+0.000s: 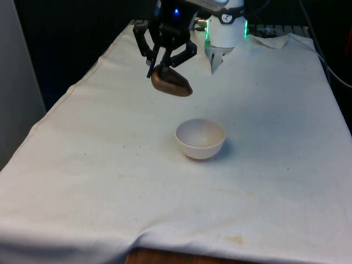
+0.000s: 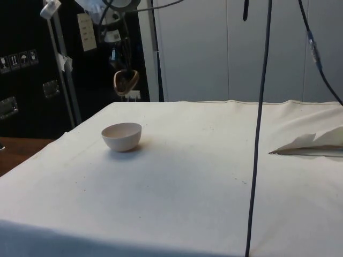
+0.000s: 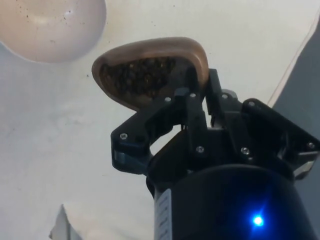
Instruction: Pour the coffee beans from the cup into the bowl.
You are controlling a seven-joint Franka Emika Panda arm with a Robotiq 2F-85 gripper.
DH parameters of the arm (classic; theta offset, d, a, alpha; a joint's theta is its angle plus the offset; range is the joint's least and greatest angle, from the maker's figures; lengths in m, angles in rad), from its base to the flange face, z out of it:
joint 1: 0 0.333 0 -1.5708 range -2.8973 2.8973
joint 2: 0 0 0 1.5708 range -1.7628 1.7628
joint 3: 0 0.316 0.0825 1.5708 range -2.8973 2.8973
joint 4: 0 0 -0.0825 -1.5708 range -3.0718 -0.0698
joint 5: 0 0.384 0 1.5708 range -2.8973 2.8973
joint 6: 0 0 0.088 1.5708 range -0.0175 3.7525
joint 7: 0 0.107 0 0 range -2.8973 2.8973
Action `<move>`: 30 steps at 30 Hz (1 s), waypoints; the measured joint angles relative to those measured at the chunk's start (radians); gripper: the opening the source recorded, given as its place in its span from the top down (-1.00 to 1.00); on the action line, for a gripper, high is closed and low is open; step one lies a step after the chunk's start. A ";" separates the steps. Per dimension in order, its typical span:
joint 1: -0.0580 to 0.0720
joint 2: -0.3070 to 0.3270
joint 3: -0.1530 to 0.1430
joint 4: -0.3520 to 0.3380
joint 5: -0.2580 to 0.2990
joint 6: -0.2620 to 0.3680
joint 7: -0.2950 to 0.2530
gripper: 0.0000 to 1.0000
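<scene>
Hanging above the counter, the tool had its two fingers closed on the rim of a brown cup, which it held clear of the cloth and tilted over on its side. In the wrist view the cup showed its mouth, with dark coffee beans still packed inside and the tool pinching the rim at one edge. A white bowl stood on the cloth near the middle of the counter, nearer the front camera than the cup and a little toward the front view's right of it; cup and bowl were apart, not touching. In the side view the cup hung beyond and above the bowl. The bowl held only a few dark specks on its inner wall. A crumpled fold of white cloth lay at the counter's far end.
</scene>
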 measured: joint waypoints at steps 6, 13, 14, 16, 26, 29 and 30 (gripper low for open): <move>0.000 0.000 0.028 0.013 -0.067 -0.032 0.049 0.98; 0.000 0.001 0.052 0.014 -0.127 -0.046 0.097 0.98; 0.000 0.001 0.052 0.014 -0.127 -0.046 0.097 0.98; 0.000 0.001 0.059 0.014 -0.146 -0.049 0.112 0.98; 0.000 0.001 0.100 0.014 -0.249 -0.074 0.195 0.98; 0.000 0.001 0.114 0.014 -0.278 -0.086 0.219 0.98; 0.000 0.001 0.124 0.014 -0.298 -0.095 0.234 0.98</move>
